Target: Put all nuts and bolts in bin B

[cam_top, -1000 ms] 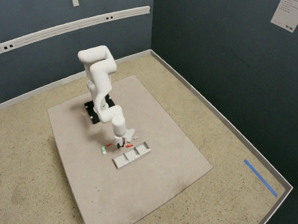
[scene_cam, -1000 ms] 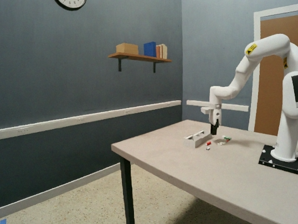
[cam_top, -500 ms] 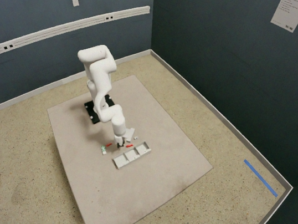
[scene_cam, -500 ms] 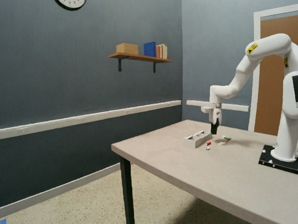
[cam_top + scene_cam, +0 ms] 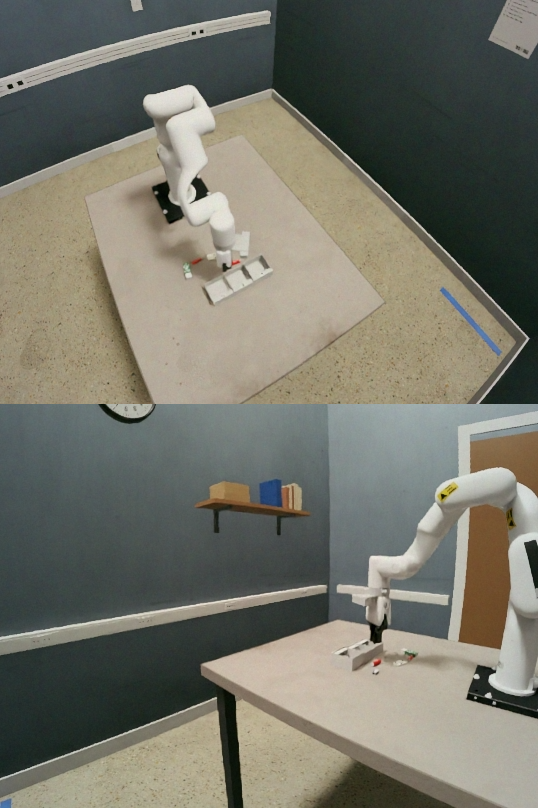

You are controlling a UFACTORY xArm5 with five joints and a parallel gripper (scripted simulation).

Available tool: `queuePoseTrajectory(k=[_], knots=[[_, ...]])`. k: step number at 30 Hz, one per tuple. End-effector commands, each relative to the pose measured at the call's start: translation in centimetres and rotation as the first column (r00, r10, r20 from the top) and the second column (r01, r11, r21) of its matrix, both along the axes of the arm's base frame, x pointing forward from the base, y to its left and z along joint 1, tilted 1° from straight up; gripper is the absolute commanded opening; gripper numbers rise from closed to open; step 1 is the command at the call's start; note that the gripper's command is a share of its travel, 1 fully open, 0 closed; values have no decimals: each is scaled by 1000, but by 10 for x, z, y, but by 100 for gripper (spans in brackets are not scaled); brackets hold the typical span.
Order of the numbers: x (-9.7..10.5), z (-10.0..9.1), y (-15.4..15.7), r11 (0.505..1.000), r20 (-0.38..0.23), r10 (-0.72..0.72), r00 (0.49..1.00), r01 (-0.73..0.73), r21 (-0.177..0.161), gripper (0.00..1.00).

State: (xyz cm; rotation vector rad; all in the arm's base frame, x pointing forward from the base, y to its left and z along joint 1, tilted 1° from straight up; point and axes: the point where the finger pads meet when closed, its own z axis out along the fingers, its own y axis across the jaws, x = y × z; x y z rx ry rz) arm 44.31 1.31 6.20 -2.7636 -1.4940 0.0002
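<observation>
Pincer: the gripper [image 5: 226, 264] points straight down, its dark fingers [image 5: 376, 633] clamped on something small; the held piece is too tiny and too hidden to name, though a short red bit [image 5: 235, 262] shows right at the fingertips in the top view.
Pincer height: in the exterior view the fingertips hang just above the near rim of the bin row, close to the table top.
Bins: a pale three-compartment bin row [image 5: 214, 298] lies directly beside the pincer, on the side away from the arm's base; it stands flat on the table. The letters on the bins are too small to read, so which one is B cannot be told. The compartments look pale inside; their contents cannot be made out.
Loose parts near the pincer: a red-and-white piece [image 5: 197, 261] lies just beside the fingers on the table, outside the bins; in the exterior view a red-tipped piece [image 5: 376, 662] and a small white one [image 5: 374, 672] sit in front of the bin row.
Loose parts farther out: a green, white and red cluster [image 5: 187, 270] rests a little farther from the pincer, also on the table.
Arm: the white arm [image 5: 186, 145] reaches down from a raised elbow to the pincer.
Base: a black base plate [image 5: 161, 192] sits well behind the pincer.
Table: the grey table [image 5: 300, 310] carries everything.
</observation>
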Motion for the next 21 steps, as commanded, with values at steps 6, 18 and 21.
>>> queuePoseTrajectory(k=[6, 18, 21], knots=[[47, 1, 17, 950, 5, 313, 950, -313, -1, 11], [48, 1, 17, 836, -3, 548, 836, -548, 2, 11], [48, 1, 17, 836, -3, 548, 836, -548, 2, 11]])
